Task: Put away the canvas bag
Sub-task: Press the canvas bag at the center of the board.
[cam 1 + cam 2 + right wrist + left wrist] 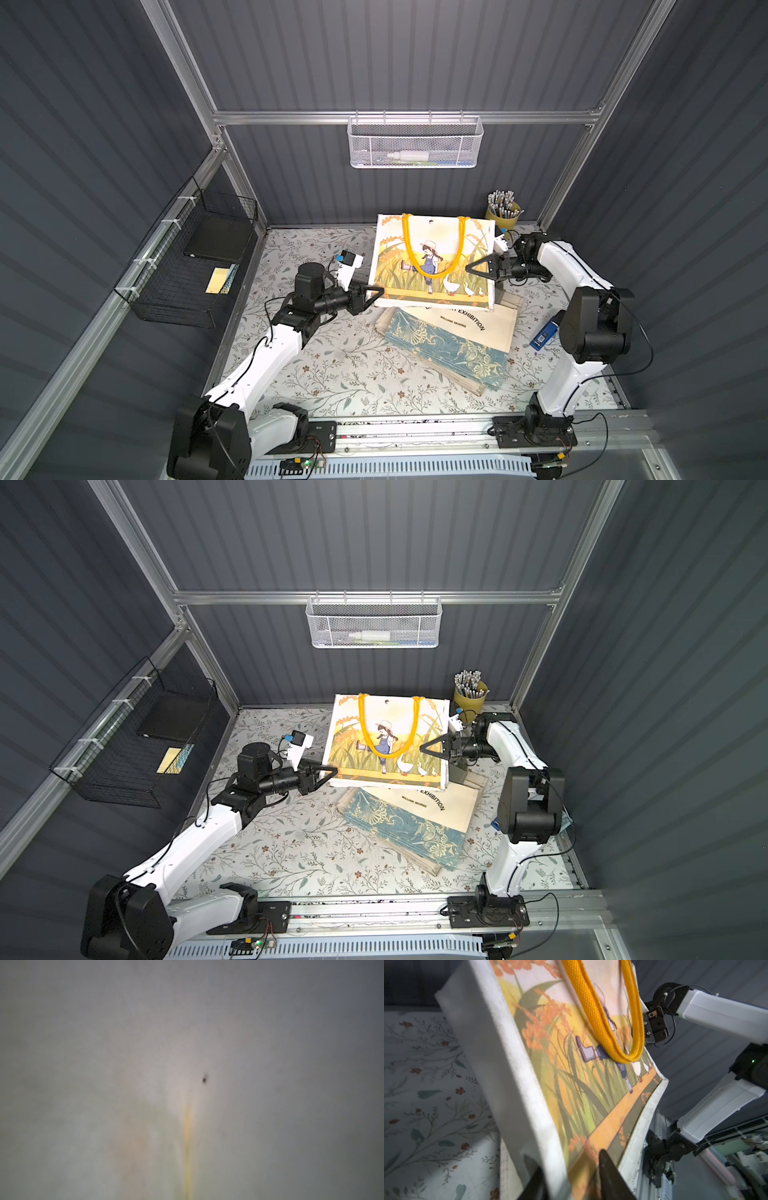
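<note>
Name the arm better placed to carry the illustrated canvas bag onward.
Right, probably. The right gripper is shut on the side of the canvas bag, holding it tilted up. The left gripper only straddles the bag's lower corner, and its grip is unclear.

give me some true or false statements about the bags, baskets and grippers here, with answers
1. The illustrated canvas bag has yellow handles. True.
2. It lies in the black wire basket. False: it is held above the William Morris tote.
3. The right gripper is shut on the bag's edge. True.
4. The pencil cup is tipped over. False: it stands upright.
5. The white mesh basket holds a white bottle. True.
</note>
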You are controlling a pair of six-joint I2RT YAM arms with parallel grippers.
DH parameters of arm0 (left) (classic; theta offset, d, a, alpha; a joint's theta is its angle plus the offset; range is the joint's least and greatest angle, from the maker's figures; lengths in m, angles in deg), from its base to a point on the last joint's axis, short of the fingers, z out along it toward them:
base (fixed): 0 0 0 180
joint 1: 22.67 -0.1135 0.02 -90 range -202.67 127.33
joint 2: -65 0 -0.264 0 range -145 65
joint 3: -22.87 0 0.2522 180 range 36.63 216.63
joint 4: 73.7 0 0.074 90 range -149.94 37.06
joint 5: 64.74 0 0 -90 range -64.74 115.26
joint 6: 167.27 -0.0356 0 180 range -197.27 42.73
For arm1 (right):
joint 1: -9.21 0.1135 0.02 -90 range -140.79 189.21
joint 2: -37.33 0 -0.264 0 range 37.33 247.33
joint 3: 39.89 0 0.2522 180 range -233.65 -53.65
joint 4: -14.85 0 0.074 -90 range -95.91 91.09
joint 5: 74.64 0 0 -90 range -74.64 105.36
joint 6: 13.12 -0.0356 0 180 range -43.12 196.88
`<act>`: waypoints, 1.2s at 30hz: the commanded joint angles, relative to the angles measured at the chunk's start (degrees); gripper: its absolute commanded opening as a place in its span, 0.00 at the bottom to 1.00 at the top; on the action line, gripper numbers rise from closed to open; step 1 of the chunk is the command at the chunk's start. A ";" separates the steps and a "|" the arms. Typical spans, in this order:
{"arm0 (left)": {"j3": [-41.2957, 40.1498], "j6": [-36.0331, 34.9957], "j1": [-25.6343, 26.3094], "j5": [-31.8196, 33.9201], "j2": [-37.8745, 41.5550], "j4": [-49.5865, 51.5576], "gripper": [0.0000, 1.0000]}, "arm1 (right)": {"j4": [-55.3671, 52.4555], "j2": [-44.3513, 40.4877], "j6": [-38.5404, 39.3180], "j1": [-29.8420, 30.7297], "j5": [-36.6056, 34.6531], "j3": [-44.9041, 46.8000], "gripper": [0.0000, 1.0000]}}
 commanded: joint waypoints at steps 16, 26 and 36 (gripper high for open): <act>11.68 -5.51 -4.88 -4.55 0.70 17.40 0.99 | -0.64 -4.64 1.58 -0.30 8.88 -2.16 0.00; 16.56 -0.12 -11.64 -31.40 -15.86 19.57 1.00 | -0.64 -6.72 1.83 -0.38 8.88 -3.34 0.00; 16.73 -0.27 -6.58 -31.96 -19.30 18.26 1.00 | -0.72 -7.58 1.70 -0.30 8.88 -4.40 0.00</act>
